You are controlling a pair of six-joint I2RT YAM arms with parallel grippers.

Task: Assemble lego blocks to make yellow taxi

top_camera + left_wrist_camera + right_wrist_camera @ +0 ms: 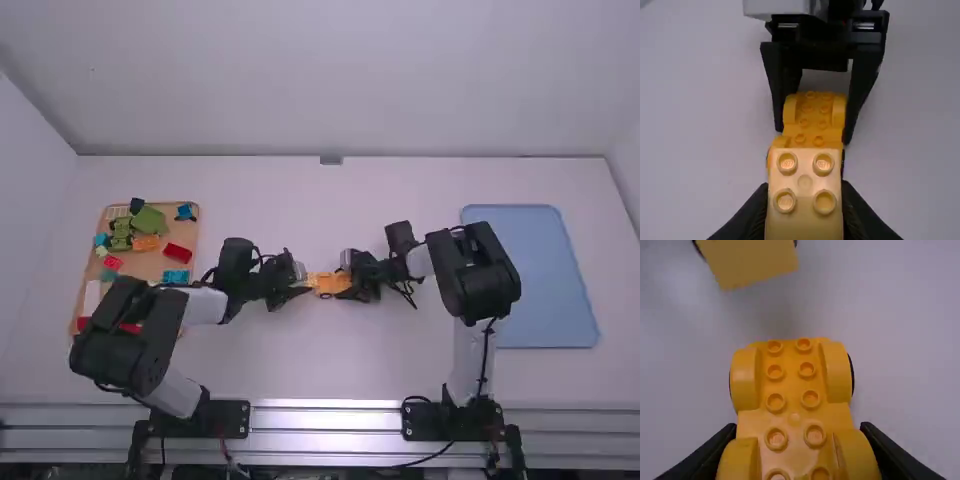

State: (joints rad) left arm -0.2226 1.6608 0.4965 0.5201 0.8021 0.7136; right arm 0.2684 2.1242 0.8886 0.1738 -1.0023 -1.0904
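**Yellow block and car base held apart over the worktop**

The left hand [304,282] grips one pale-yellow square plastic block [805,192] with four studs; the right hand [346,284] clasps one yellow plastic car base [795,395] with rounded fenders. White worktop [300,365] runs between two trays: one tan tray [152,264] of mixed blocks near the left edge, one flat blue tray [530,280] near the right.
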